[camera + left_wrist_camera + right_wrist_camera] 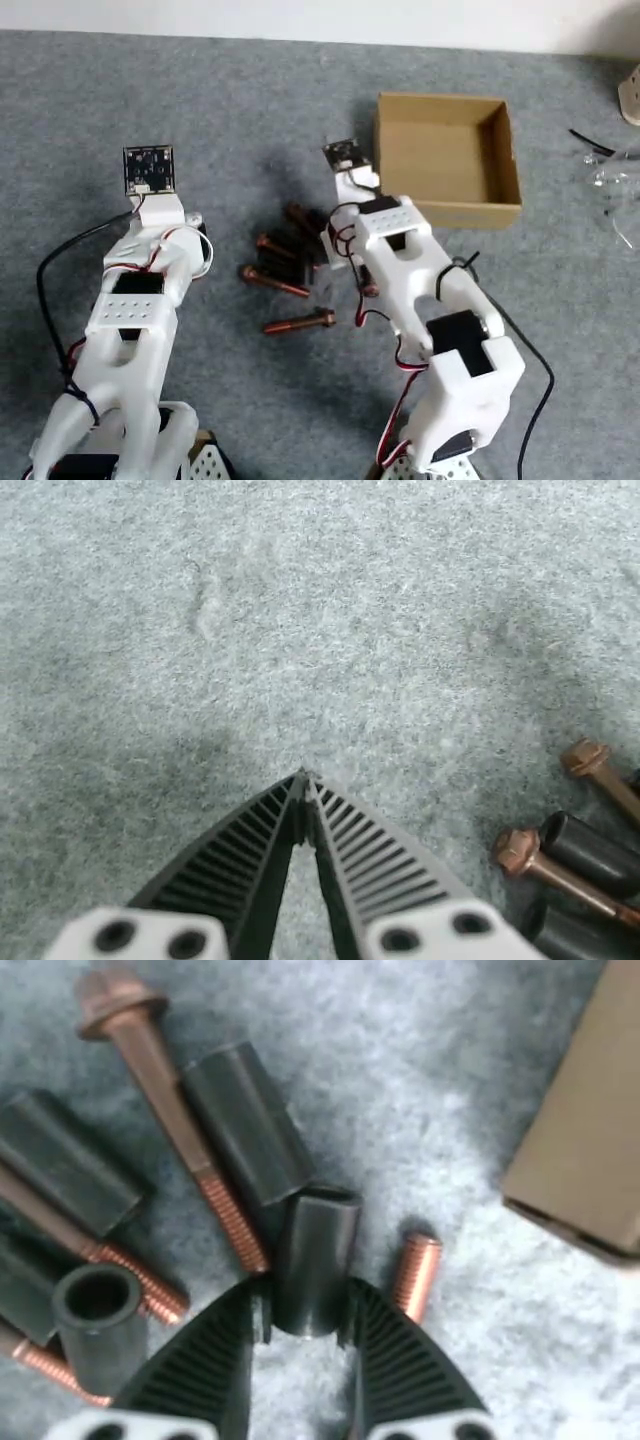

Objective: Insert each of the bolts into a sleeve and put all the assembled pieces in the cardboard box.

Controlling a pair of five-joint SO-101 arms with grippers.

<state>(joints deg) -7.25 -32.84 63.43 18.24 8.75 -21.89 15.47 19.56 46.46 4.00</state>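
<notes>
My right gripper is shut on a black sleeve lying on the grey carpet, one finger on each side of it. Around it lie copper bolts, other black sleeves, one sleeve standing upright and a threaded bolt end. In the high view the pile of bolts sits between the arms, and the right arm is over its right side. The cardboard box stands open behind it. My left gripper is shut over bare carpet, left of two bolts and a sleeve.
The box corner is close beside the held sleeve. Clear plastic pieces and a black cable lie at the right edge. The left arm stands left of the pile, with open carpet behind it.
</notes>
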